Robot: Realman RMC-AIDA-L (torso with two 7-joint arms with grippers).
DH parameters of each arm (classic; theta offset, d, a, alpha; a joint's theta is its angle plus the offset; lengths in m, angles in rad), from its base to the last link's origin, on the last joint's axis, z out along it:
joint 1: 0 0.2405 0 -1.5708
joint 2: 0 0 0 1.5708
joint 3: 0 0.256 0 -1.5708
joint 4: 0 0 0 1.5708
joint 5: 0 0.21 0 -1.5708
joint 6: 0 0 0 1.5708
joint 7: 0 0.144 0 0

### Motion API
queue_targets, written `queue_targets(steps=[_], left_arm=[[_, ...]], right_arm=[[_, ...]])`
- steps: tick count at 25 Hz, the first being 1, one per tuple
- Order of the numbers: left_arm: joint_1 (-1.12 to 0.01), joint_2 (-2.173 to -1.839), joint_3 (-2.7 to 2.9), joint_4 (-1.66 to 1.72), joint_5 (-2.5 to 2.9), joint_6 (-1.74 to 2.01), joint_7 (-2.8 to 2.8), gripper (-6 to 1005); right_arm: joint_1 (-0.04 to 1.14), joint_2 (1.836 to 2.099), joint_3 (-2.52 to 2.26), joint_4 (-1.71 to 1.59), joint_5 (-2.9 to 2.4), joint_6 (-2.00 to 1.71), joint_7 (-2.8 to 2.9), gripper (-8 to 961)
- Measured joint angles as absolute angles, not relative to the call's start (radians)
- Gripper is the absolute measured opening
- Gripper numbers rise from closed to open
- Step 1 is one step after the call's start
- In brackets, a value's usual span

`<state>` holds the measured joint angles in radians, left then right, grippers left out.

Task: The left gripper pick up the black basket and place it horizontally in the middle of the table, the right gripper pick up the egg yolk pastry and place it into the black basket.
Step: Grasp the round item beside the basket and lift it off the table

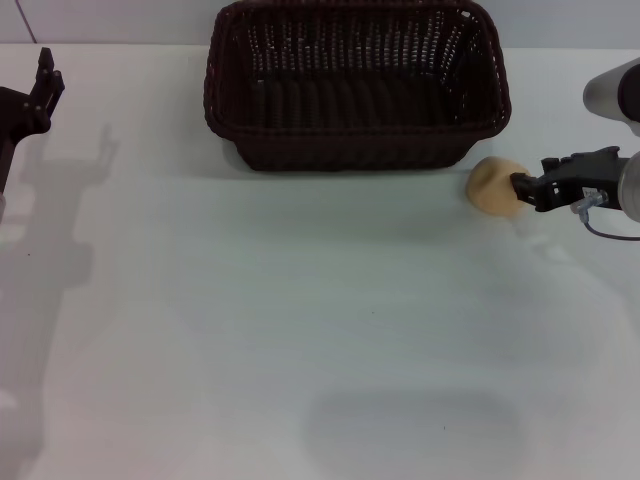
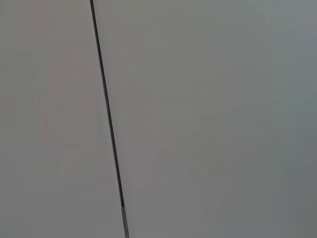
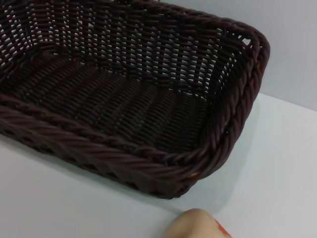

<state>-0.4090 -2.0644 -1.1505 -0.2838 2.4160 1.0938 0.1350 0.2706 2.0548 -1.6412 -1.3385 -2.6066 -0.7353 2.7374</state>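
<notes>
Pastry (image 1: 493,188) at open right gripper's tip beside black basket (image 1: 357,85).

Your right gripper (image 1: 522,186) has the egg yolk pastry (image 1: 492,189) right at its tip, black basket (image 1: 355,85) just beyond-left, left gripper (image 1: 45,75) way across.

Right end effector (image 1: 522,187) extended low; left end effector (image 1: 40,90) raised aside.

Bare white table (image 1: 250,330), lab-like test bench
</notes>
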Motion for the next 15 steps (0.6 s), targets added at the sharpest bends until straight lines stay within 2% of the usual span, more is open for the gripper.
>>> queue_targets(steps=[6,11,15], left_arm=[[-0.409,-2.065,-1.152,-0.282,2.416,1.093,0.135,809],[-0.411,-2.065,-1.152,-0.276,2.416,1.092,0.135,810],[-0.412,-2.066,-1.152,-0.275,2.416,1.092,0.135,810]], right_arm=[[0.267,2.055,-1.648,-1.338,-2.622,-0.734,2.737,433],[0.267,2.055,-1.645,-1.336,-2.623,-0.731,2.737,161],[0.265,2.055,-1.646,-1.351,-2.623,-0.738,2.735,30]])
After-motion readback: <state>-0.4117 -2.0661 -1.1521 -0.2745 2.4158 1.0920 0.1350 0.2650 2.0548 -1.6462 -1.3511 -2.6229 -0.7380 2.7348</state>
